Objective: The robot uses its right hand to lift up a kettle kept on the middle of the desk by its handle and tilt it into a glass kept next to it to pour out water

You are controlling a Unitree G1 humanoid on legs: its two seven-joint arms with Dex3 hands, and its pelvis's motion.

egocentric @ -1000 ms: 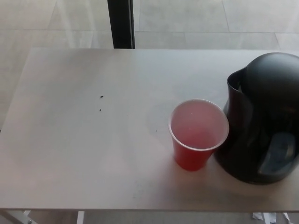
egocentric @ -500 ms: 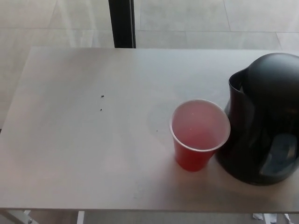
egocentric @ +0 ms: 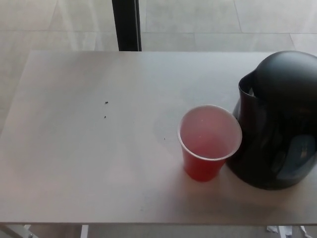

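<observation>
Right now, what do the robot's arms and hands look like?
You can't tell from this picture: neither arm nor hand shows at all. The head view has only the black kettle standing upright by the red cup on the grey desk, with nothing reaching in from either side.

Single head view looks steeply down, fairly close, at the desk [egocentric: 89, 163].
</observation>
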